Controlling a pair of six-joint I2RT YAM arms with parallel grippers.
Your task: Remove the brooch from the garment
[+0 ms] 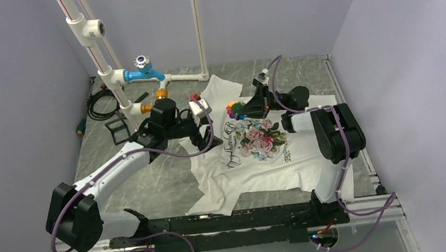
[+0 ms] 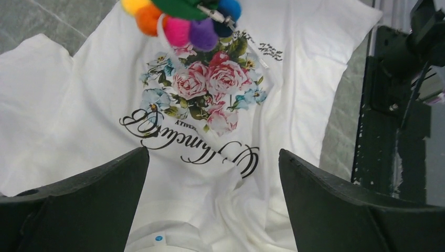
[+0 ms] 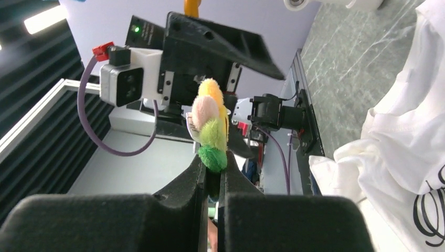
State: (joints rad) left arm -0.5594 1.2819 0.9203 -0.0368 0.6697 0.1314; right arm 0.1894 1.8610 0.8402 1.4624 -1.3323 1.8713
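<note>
Nearest us in the top view, at six o'clock, runs the black rail point(image 1: 230, 229) under the arms; beyond it the shirt point(image 1: 255, 166) lies spread on the table point(image 1: 152, 188). We see the left gripper point(image 1: 202, 140) at nine o'clock of the print point(image 1: 260, 138) and the right gripper point(image 1: 245, 108) at eleven o'clock of it, with the brooch point(image 1: 235, 109) at its tip. From the left wrist, the left gripper point(image 2: 210, 157) has its jaws spread wide above the shirt point(image 2: 294, 84), holding nothing, and we find the brooch point(image 2: 183, 21) at twelve o'clock, over the print point(image 2: 204, 89). From the right wrist, the right gripper point(image 3: 211, 170) is clamped on the brooch point(image 3: 211, 131) by its green edge, with the left gripper point(image 3: 210, 47) behind it at twelve o'clock and the shirt point(image 3: 409, 136) at three o'clock. Whether the pin still catches the cloth we cannot tell.
</note>
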